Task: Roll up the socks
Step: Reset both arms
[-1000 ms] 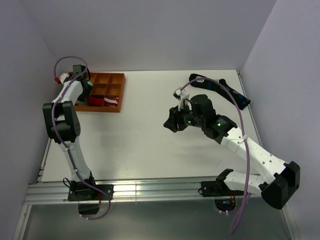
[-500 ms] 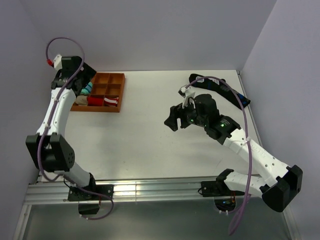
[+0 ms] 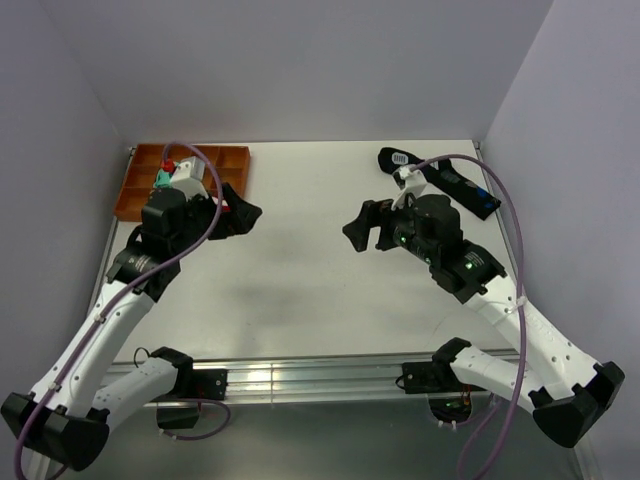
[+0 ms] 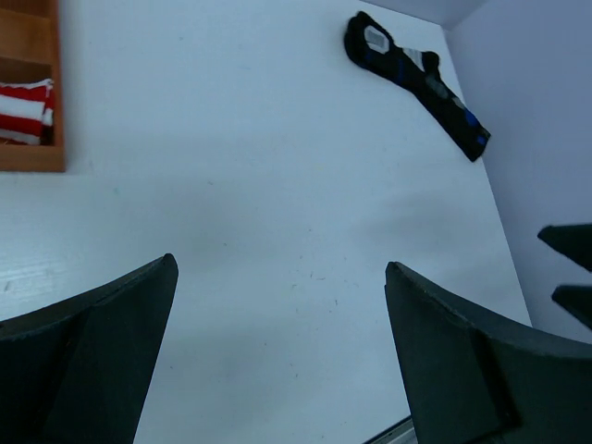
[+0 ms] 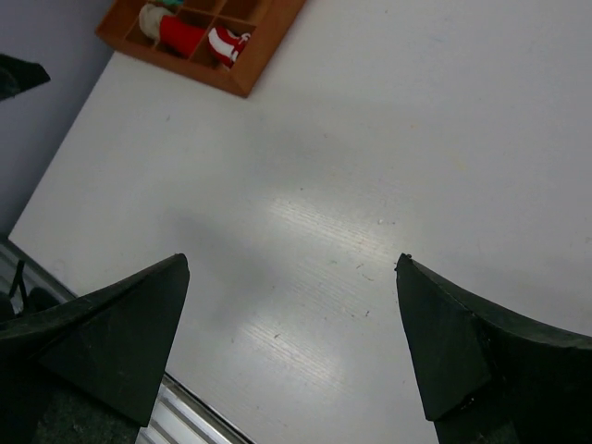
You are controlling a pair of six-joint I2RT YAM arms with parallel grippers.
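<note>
Socks (image 5: 166,26) lie rolled in the far tray (image 5: 199,72). Left hand (image 4: 279,266) and right hand (image 5: 292,261) are wide open and empty. The job looks done, so just rest.

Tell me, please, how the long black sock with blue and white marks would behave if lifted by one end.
The long black fabric sock lies flat and thin on the white table, so it would probably droop limply from the pinch. It looks light; pushed, it may bunch rather than slide.
</note>
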